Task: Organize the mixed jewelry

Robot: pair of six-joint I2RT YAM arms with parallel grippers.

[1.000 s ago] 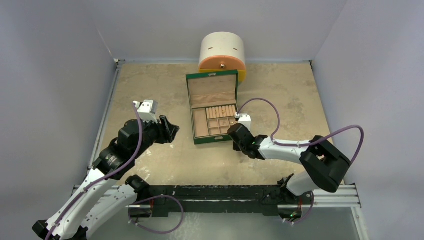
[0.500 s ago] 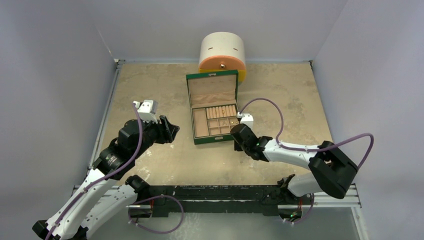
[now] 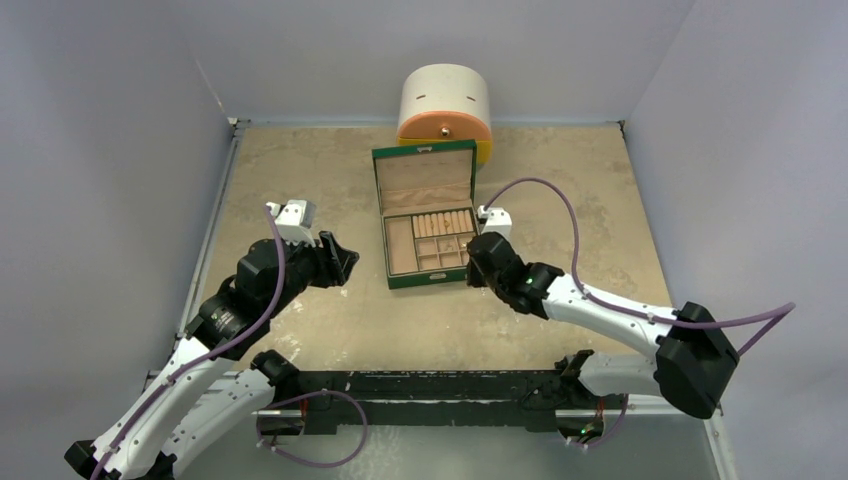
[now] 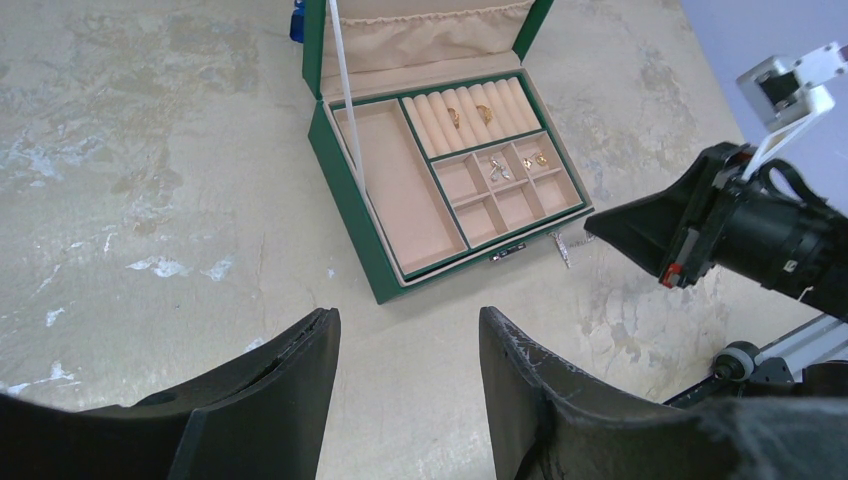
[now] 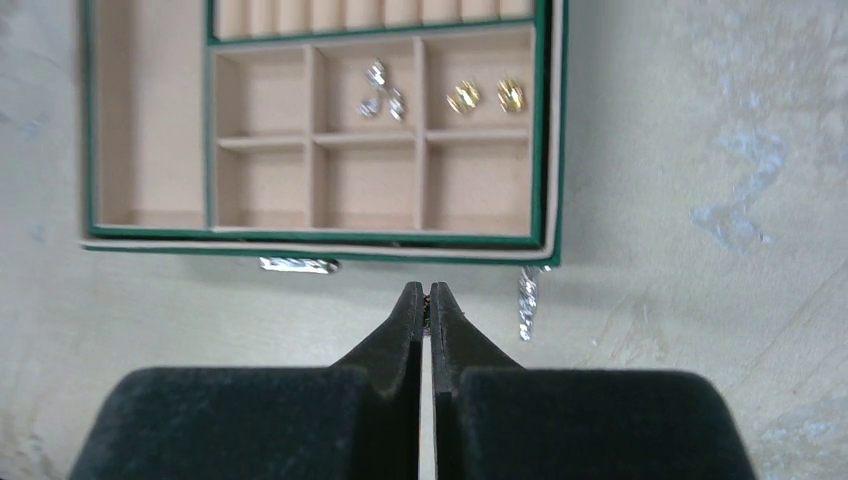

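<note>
The green box (image 3: 380, 200) lies open mid-table. In the right wrist view its small compartments hold gold pieces (image 5: 462, 97) and silvery pieces (image 5: 380, 95) of the mixed jewelry. Gold rings (image 4: 455, 117) sit in the ring rolls. A slim silvery piece (image 5: 527, 290) lies on the table just outside the box's front right corner. My right gripper (image 5: 426, 295) hovers at the front wall, shut on a tiny piece (image 5: 426, 308) pinched at its tips. Well left of the box, my left gripper (image 4: 408, 330) stands open and empty.
A white and orange round container (image 3: 445, 105) stands behind the box at the back wall. The box's metal clasp (image 5: 297, 265) juts from its front wall. Grey walls enclose the table on three sides.
The right gripper has closed and moved a little forward toward the box's front right corner, its elbow swinging out to the right. The left arm has not moved.
</note>
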